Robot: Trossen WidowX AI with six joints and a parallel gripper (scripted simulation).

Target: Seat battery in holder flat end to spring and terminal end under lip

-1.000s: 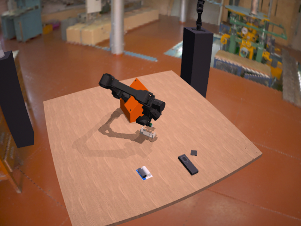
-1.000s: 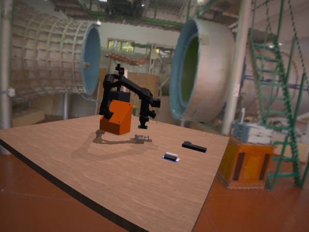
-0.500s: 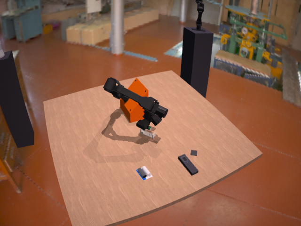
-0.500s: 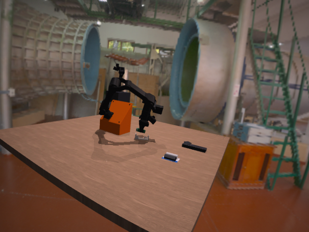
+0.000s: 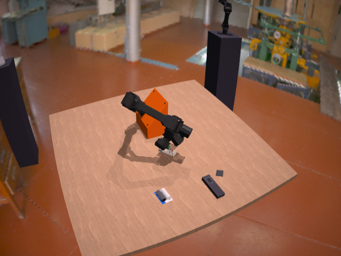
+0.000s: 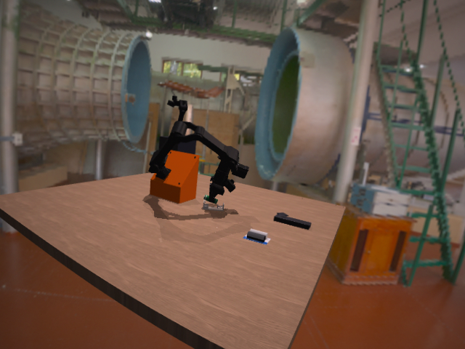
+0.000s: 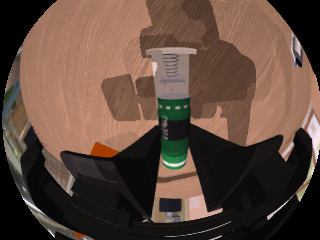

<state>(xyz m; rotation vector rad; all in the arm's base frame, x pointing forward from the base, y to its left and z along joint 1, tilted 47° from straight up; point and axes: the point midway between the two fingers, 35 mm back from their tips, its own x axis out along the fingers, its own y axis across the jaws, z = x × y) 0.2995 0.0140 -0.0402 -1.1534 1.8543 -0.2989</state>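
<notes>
The gripper (image 5: 167, 146) (image 6: 212, 198) (image 7: 175, 135) is clamped on the green battery (image 5: 168, 146) (image 6: 214, 201) (image 7: 174, 149), one finger along each side of it. The battery is above the pale holder (image 5: 173, 154) (image 6: 213, 208) (image 7: 172, 88) and not seated flat: the exterior view shows it slanting, with its body above the holder's floor. In the wrist view it lines up closely with the holder's length, while the end with the coiled spring (image 7: 171, 65) lies uncovered beyond it. Whether battery and holder touch cannot be told.

The holder rests on the wooden tabletop (image 5: 110, 215) (image 6: 150, 255) (image 7: 75, 60), inward from all four edges. In the top view, an orange angled block (image 5: 157, 100) (image 6: 187, 169) (image 7: 102, 150) stands between it and the tabletop's far edge, with the black arm (image 5: 154, 112) (image 6: 213, 142) reaching across.

A black handheld device (image 5: 214, 187) (image 6: 292, 221) lies toward the top view's near right edge, with a small dark square (image 5: 219, 173) just beside it, on the side toward the right corner. Nearer the middle of the near edge, a dark cylinder (image 5: 160, 195) (image 6: 256, 235) and a white cylinder (image 5: 165, 193) (image 6: 259, 231) lie side by side on a blue-and-white card (image 5: 164, 202) (image 6: 267, 240).
</notes>
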